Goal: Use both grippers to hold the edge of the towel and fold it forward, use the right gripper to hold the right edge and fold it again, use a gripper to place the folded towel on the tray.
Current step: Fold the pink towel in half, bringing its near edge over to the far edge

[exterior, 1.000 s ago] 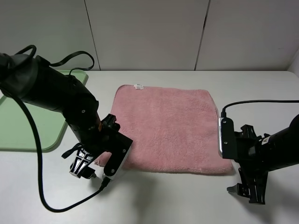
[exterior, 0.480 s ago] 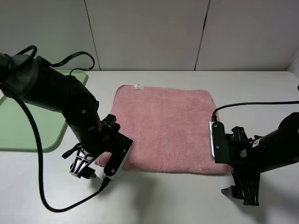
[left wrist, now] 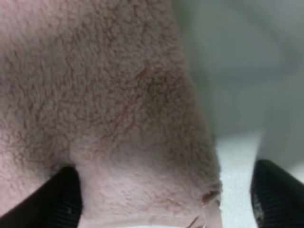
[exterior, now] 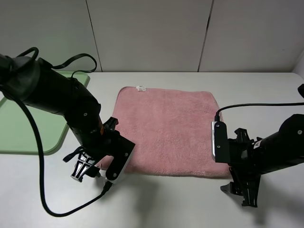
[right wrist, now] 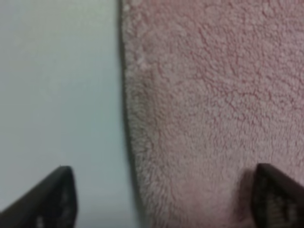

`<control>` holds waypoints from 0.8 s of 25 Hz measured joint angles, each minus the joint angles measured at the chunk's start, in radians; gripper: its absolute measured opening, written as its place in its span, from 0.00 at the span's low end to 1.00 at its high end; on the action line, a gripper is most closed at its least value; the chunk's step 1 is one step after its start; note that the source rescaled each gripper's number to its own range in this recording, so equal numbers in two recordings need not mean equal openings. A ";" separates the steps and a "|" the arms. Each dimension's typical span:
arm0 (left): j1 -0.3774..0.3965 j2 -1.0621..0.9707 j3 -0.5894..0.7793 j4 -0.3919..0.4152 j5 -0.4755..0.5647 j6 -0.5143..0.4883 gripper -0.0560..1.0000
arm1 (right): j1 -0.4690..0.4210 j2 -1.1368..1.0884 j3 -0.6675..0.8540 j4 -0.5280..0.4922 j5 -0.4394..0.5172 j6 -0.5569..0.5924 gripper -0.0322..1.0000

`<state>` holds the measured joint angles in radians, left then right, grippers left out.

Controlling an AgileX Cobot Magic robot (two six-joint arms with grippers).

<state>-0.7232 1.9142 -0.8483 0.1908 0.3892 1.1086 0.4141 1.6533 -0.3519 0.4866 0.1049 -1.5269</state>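
The pink towel (exterior: 166, 126) lies flat in the middle of the table, its white tag (exterior: 140, 87) at the far left corner. My left gripper (exterior: 89, 170) is low at the towel's near left corner. In the left wrist view its fingers (left wrist: 64, 197) stand apart, open, with the towel corner (left wrist: 142, 156) between them. My right gripper (exterior: 236, 189) is low at the near right corner. It is open too, its fingers (right wrist: 54, 197) straddling the edge of the towel (right wrist: 127, 118). The pale green tray (exterior: 28, 128) lies at the far left, partly behind the left arm.
Black cables loop from the left arm across the table's front left (exterior: 42, 190) and from the right arm along the right side (exterior: 266, 104). A pale panelled wall (exterior: 152, 33) closes the back of the table.
My right gripper has slid left, in over the towel's near right corner. The left gripper has stayed at the near left corner.
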 joint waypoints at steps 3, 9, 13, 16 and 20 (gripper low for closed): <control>0.000 0.000 0.000 0.000 -0.005 0.000 0.67 | 0.000 0.004 0.001 0.000 -0.028 0.000 0.73; 0.000 0.001 0.000 0.000 -0.016 0.000 0.47 | 0.000 0.021 0.003 -0.019 -0.105 -0.008 0.47; 0.000 0.005 0.000 0.001 -0.029 -0.001 0.31 | 0.000 0.029 0.005 -0.028 -0.121 -0.011 0.30; 0.000 0.008 0.000 0.004 -0.043 -0.001 0.13 | 0.000 0.031 0.008 -0.030 -0.126 -0.011 0.19; 0.000 0.009 0.000 0.009 -0.047 -0.001 0.06 | 0.000 0.032 0.008 -0.034 -0.129 -0.014 0.06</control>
<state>-0.7232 1.9237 -0.8483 0.1995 0.3420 1.1077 0.4141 1.6854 -0.3437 0.4529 -0.0241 -1.5406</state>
